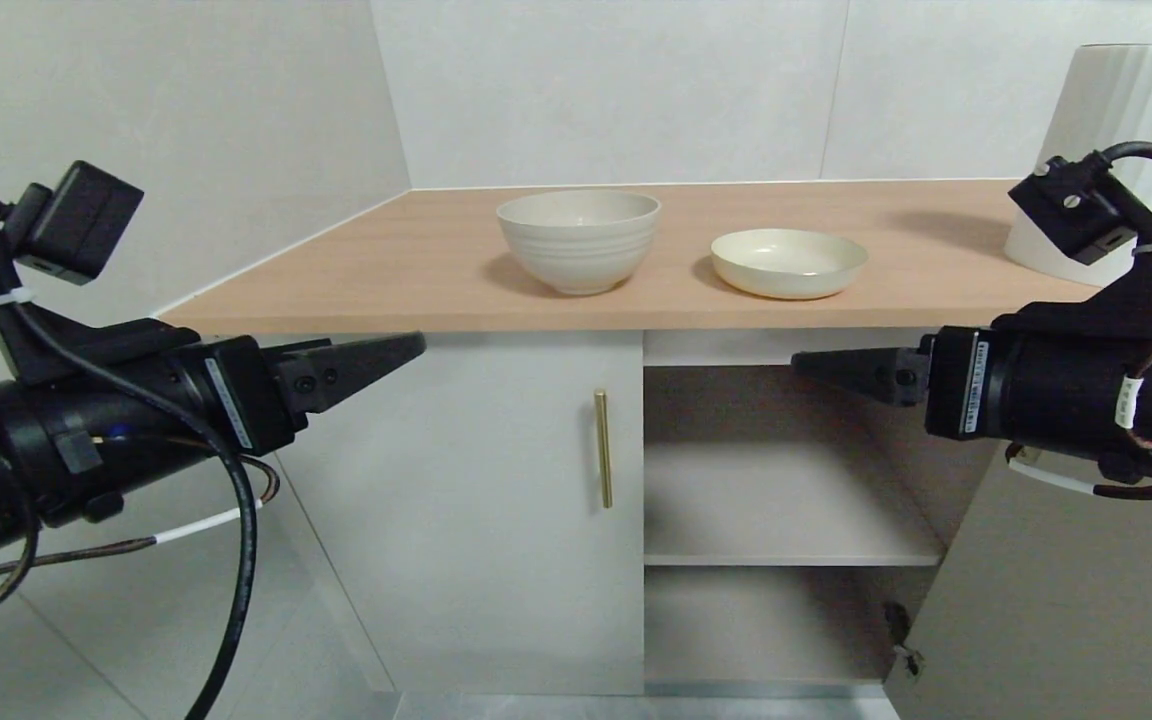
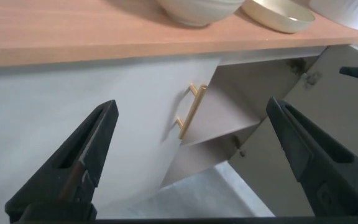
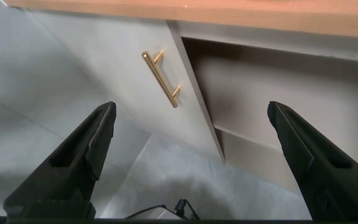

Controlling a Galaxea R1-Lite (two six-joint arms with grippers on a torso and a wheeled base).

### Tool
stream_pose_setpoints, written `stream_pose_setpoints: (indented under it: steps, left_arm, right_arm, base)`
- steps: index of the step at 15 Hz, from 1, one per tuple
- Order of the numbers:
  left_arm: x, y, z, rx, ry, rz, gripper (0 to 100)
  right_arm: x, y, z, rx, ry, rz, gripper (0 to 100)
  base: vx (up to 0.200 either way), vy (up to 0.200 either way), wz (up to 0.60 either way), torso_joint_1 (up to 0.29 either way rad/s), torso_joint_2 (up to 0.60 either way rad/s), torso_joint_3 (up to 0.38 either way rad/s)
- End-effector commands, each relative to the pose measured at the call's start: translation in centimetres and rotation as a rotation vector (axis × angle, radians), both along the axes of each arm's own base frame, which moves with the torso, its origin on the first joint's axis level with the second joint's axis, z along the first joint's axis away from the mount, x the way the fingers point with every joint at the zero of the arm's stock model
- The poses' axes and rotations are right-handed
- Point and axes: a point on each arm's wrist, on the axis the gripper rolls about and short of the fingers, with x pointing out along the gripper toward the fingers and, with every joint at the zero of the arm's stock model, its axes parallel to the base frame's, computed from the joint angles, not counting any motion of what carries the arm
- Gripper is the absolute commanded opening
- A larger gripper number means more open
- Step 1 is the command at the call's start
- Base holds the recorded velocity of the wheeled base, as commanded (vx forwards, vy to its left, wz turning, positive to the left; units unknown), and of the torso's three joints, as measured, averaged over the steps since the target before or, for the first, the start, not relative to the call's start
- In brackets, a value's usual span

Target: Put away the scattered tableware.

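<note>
A cream ribbed bowl (image 1: 579, 240) stands on the wooden countertop (image 1: 386, 270), with a shallow cream plate (image 1: 788, 262) to its right. Both also appear in the left wrist view, bowl (image 2: 199, 9) and plate (image 2: 278, 15). My left gripper (image 1: 406, 347) hangs open below the counter's front edge, left of the cupboard, with nothing between its fingers (image 2: 82, 158). My right gripper (image 1: 806, 362) is open in front of the open cupboard compartment, its fingers (image 3: 82, 155) wide apart and empty.
The white cupboard has a closed left door with a brass handle (image 1: 602, 448) and an open right side with a shelf (image 1: 786, 520). Its open door (image 1: 1056, 600) swings out at the right. A white ribbed container (image 1: 1116, 130) stands at the counter's right end.
</note>
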Motion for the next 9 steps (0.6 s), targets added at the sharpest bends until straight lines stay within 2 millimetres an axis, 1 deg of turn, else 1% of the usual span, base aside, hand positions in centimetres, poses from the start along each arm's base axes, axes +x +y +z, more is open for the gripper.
stream_pose_setpoints:
  steps: [1,3,4,9]
  left_arm:
    - [0.51,-0.2,-0.44,0.005,0.021,-0.001,100]
    - [0.69,-0.27,-0.57,-0.008,0.034,-0.001,100]
    - [0.73,-0.29,-0.56,-0.016,0.039,-0.001,100]
    - [1.25,-0.49,-0.84,-0.013,0.056,-0.005,100]
  right_arm:
    - [0.23,0.11,-0.22,-0.005,0.008,-0.002,100]
    - [0.22,0.06,-0.23,-0.005,0.008,-0.003,100]
    - [0.22,0.06,-0.23,-0.005,0.008,-0.003,100]
    - [0.44,0.17,-0.45,-0.011,0.015,-0.005,100]
  base:
    - [0.0,0.0,0.0,0.051,-0.28,-0.237]
    - [0.0,0.0,0.0,0.076,-0.23,-0.286]
    - [0.0,0.0,0.0,0.134,-0.39,-0.33]
    - [0.0,0.0,0.0,0.145,-0.51,-0.311]
